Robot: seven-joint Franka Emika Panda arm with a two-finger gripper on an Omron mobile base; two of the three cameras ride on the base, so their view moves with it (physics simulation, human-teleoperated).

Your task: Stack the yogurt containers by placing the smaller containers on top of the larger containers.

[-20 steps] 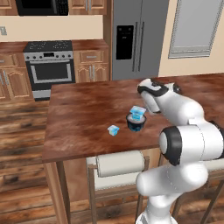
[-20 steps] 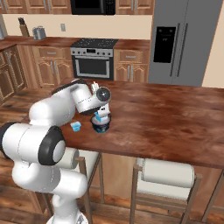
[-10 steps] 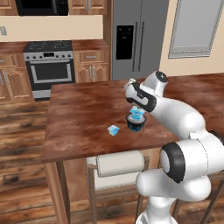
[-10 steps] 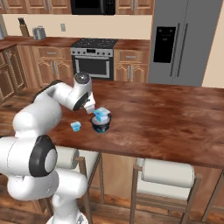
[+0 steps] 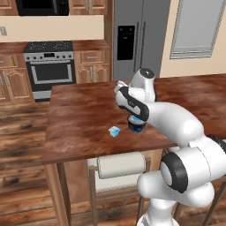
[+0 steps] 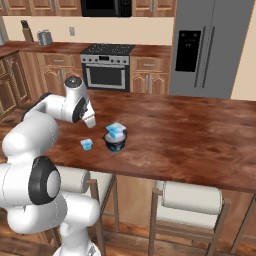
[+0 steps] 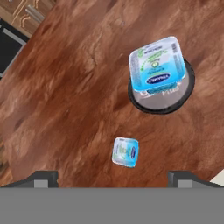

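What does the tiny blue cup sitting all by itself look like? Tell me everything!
The tiny blue cup is a squarish, see-through light-blue yogurt container with rounded corners and a pale lid printed with a small green and blue label. It stands upright and closed on the brown wooden counter, touching nothing else. It sits apart from the dark round tub, which already carries the bigger blue cup on top. The open gripper hangs above it.

It was a home kitchen, shown by the steel range (image 5: 50,67) set among wooden cabinets (image 5: 92,66), the microwave (image 5: 43,7) above it, the tall grey refrigerator (image 5: 137,35), the wood-topped island (image 6: 200,135) and the plank floor (image 5: 22,132).
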